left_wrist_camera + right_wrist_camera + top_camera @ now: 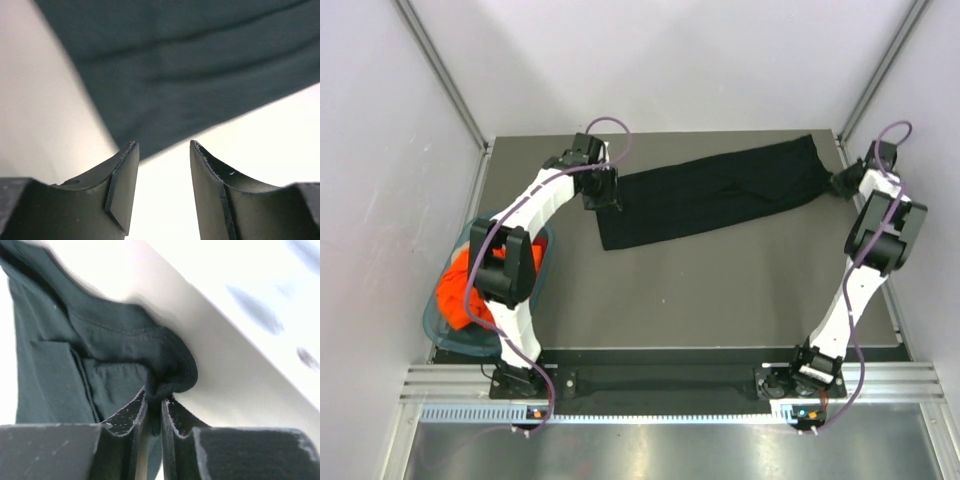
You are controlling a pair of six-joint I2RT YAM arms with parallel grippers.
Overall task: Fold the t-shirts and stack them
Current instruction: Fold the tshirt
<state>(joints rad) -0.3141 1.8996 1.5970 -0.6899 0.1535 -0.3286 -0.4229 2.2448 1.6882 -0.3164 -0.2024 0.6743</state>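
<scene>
Looking from overhead: black t-shirt point(720, 195) stretched across the far table point(720, 290); orange t-shirt point(455, 295) in the basket point(432, 322), left.
Right gripper point(156, 400): my wrist view alone shows it pinching the black shirt's edge.
Left gripper point(162, 145): wrist view shows jaws parted, empty.

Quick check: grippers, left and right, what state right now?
Left gripper: open, holding nothing.
Right gripper: closed on the black shirt.
</scene>
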